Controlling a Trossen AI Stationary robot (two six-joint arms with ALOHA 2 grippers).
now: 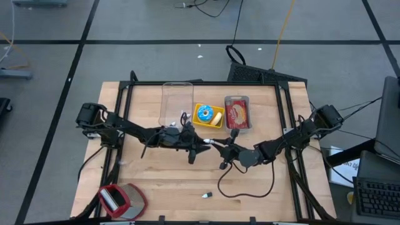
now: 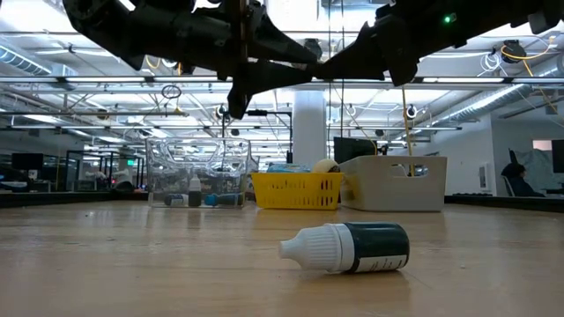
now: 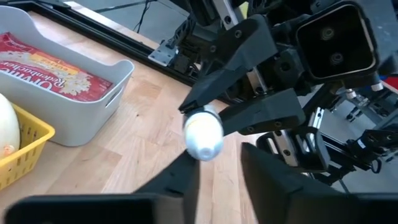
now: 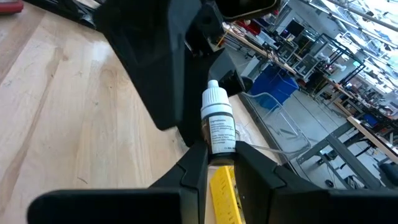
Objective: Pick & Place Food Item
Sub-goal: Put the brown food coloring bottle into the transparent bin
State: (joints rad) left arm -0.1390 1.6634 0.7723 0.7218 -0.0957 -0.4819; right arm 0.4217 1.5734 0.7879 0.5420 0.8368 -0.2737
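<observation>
A small dropper bottle (image 4: 217, 124) with a white cap and a printed label hangs above the middle of the table (image 1: 156, 181). My right gripper (image 4: 219, 155) is shut on it. Its cap (image 3: 204, 134) points at my left gripper (image 3: 217, 162), which faces it from the table's left, open. The cap stands just past one left fingertip (image 3: 186, 171); whether they touch, I cannot tell. In the high view the two grippers meet nose to nose (image 1: 214, 145). A second dropper bottle (image 2: 352, 246), dark green with a white cap, lies on its side near the front edge. My right gripper pinches the bottle's bottom end (image 4: 221, 148) between its two fingers. The fingers come about level from the table's right and lie along the bottle. The bottle sticks out past the fingertips, cap first, lifted clear of the table.
At the back stand a clear plastic box (image 1: 177, 100), a yellow basket (image 1: 215, 122) with a blue ring-shaped thing, and a white bin (image 1: 237, 99) with a popcorn packet. A red and grey object (image 1: 122, 200) sits near left. A black cable (image 1: 247, 190) loops near the front.
</observation>
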